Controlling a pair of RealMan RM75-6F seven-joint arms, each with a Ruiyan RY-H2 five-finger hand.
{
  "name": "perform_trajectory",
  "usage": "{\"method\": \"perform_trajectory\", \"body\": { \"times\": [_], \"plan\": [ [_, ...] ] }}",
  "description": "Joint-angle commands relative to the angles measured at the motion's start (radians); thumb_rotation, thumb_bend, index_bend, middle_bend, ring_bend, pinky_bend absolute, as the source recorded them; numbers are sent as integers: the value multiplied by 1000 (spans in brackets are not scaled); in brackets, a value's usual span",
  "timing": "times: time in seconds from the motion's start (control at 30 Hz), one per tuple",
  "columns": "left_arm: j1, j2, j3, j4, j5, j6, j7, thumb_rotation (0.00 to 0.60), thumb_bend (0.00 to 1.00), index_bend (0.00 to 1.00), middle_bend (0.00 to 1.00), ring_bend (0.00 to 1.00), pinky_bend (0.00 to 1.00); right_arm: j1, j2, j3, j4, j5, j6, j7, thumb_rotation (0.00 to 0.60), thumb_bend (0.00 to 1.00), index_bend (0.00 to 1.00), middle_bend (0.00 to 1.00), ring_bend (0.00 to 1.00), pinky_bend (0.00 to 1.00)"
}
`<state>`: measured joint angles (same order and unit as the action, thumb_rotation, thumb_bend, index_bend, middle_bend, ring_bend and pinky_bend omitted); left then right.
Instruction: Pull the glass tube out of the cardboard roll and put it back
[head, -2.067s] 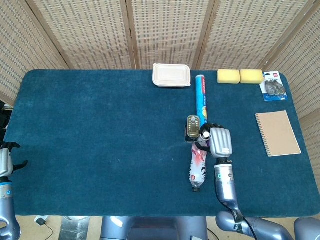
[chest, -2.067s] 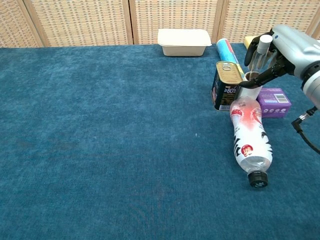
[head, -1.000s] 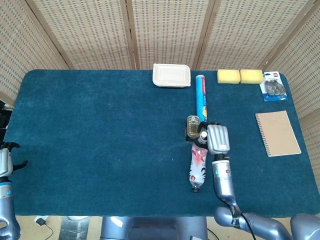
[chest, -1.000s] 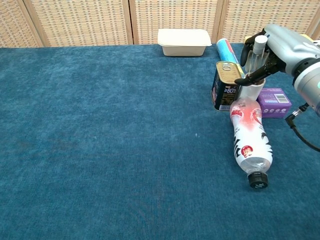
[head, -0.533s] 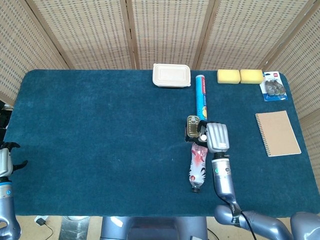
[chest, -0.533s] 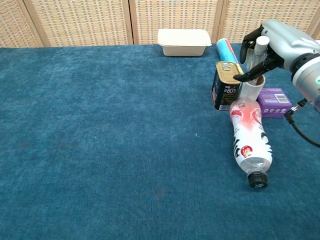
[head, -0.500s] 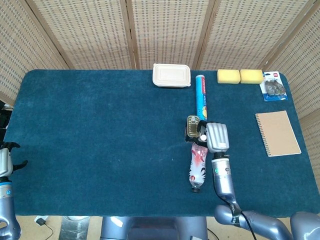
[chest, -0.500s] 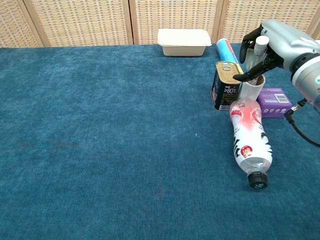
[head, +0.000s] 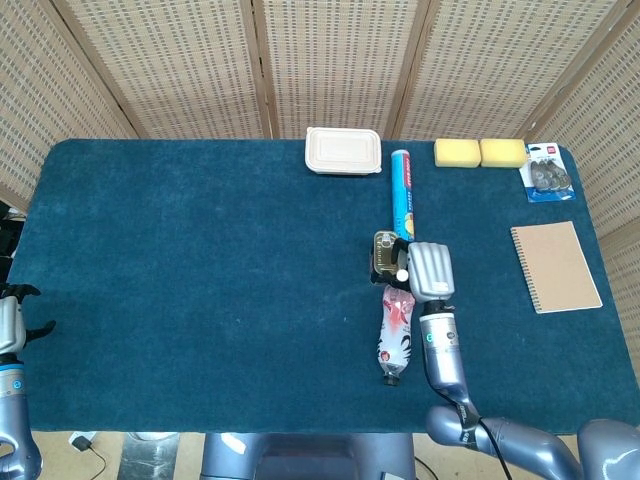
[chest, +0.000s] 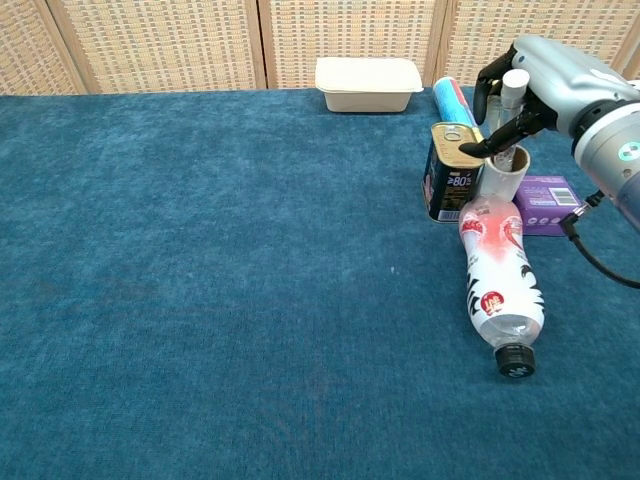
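Glass tube (chest: 513, 98) is pinched upright in the right hand (chest: 545, 80), its lower end near the mouth of the standing cardboard roll (chest: 500, 176); I judge the pull-out nearly or just finished, with the re-insertion yet to do, though whether the tip has cleared the rim I cannot tell. Beside the roll a tin can (chest: 452, 173) stands sealed, a lidded white box (chest: 367, 84) sits at the table's (chest: 200, 280) far edge, and the left hand (head: 12, 322) hangs off the table edge, seemingly with nothing in it, its fingers too small to read.

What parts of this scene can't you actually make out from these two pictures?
- Glass tube: chest view, its middle sits behind a finger of the right hand.
- Cardboard roll: head view, covered by that hand.
- Left hand: head view, cut off by the left edge.
- Purple box: print too small to read.
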<state>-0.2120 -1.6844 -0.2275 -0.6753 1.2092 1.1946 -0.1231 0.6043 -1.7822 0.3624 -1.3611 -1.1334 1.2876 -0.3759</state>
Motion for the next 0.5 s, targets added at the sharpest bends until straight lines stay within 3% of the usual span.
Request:
{"method": "perform_trajectory", "body": {
  "times": [0.03,0.5],
  "plan": [
    [0,0,0,0,0,0,0,599,107,399,370,201,295,3,0,1,1,2,-1,0,600,247,637,725,717,666],
    [0,0,0,0,0,0,0,600,108,399,370,201,295,24,-4,18,16,24,-26,26,600,247,663,755,743,689]
  ]
}}
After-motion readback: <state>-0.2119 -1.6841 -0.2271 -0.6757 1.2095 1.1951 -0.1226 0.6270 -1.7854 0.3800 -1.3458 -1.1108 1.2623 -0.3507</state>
